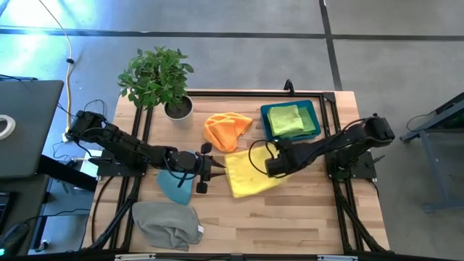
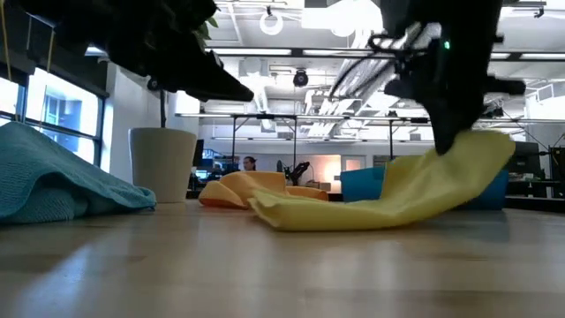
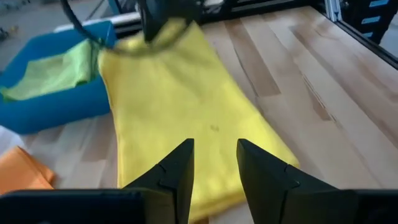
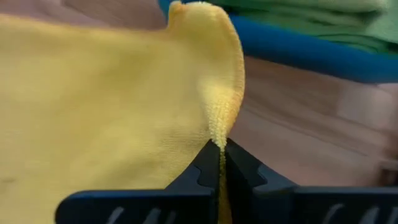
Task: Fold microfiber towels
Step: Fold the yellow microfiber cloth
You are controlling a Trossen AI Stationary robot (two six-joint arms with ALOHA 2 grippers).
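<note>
Wooden table carries the work. Right gripper is clamped on the edge of the yellow towel, with fabric pinched between both jaws and the corner raised clear of the surface; the rest trails flat, away from the jaws toward the left gripper. Left gripper hovers over the opposite end of the towel, jaws part open, holding nothing. Blue bin with folded green towels lies just beyond the right jaws.

Judged step: lift one edge for a fold. Recommended practice:
- keep the pinch firm; the hold is thin
- carry the edge low and straight across toward the left jaws
- pin the far end with the left gripper to prevent dragging
</note>
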